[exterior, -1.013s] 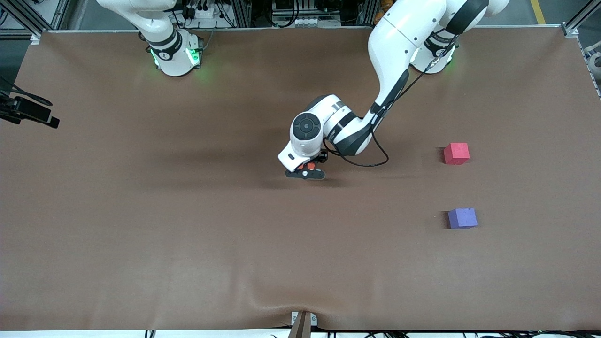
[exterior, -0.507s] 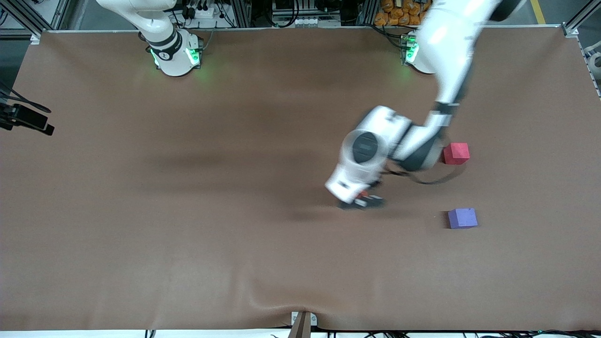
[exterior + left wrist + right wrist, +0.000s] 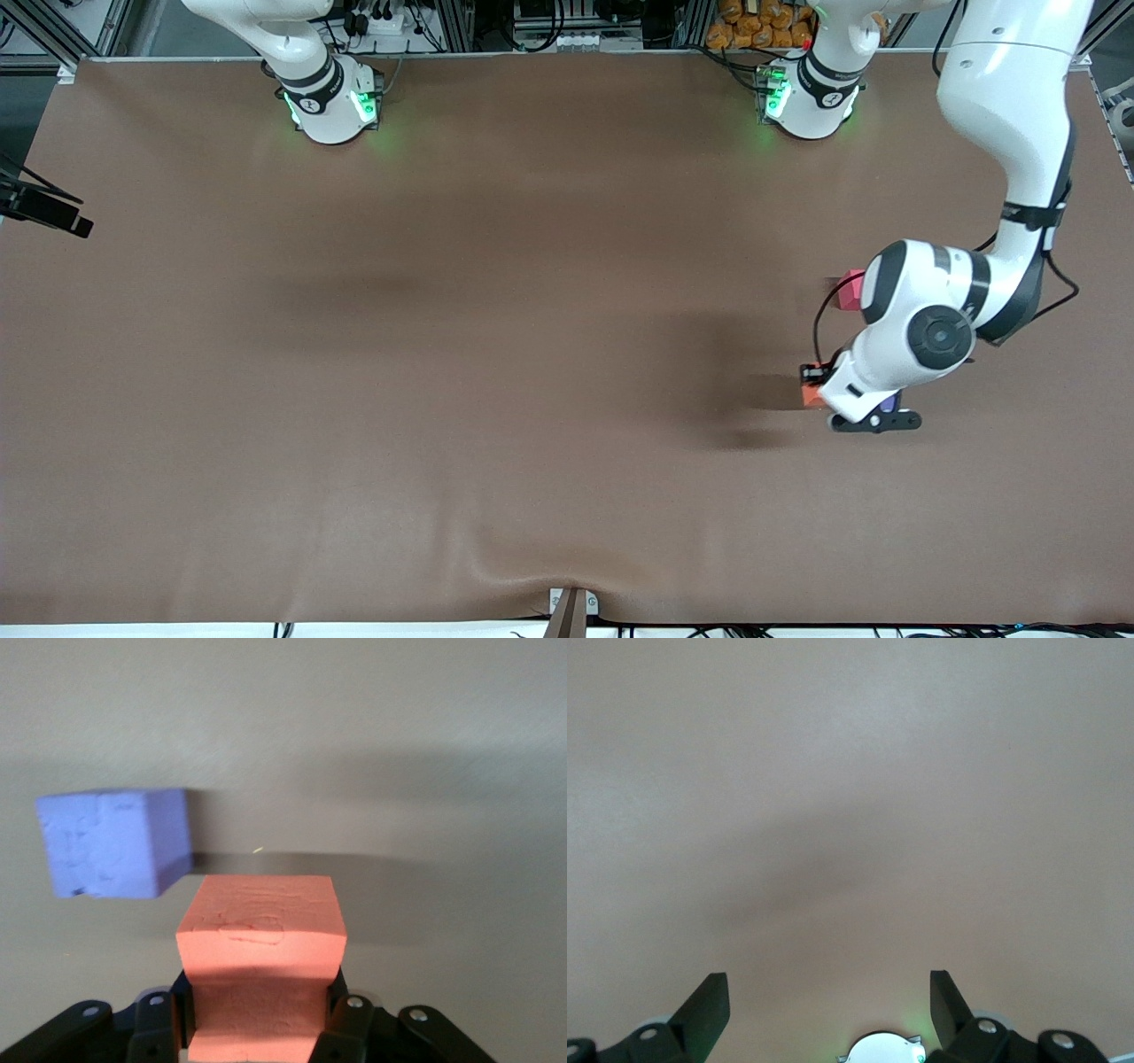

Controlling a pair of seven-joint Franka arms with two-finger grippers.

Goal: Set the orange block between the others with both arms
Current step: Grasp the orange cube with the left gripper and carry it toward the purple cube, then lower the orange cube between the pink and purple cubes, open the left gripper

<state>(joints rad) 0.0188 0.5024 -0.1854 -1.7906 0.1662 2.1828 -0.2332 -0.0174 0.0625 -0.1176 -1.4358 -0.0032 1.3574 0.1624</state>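
Waiting at its own end of the brown bench, the right arm is showing only its green-lit base, lowest link and black gripper in the front view. Its end effector is appearing in the right wrist view with both fingers spread wide, nothing between them, and bare bench surface beneath.

Reaching out from its base at the top edge, the left arm is bending down over the bench toward its own end. Its wrist is hanging above the two resting cubes and covering about half of the red-pink one and most of the blue-purple one in the front view. About half of the red-pink cube is peeking out by the wrist, and only a sliver of the blue-purple cube, which is lying nearer the front camera, is showing under the hand.

The left end effector is clamping the orange block between its fingers, gripping the block's lower part while the rest is sticking out ahead of them. In the left wrist view the orange block is appearing just beside the blue-purple cube without touching it. The orange block is hanging clear of the bench.
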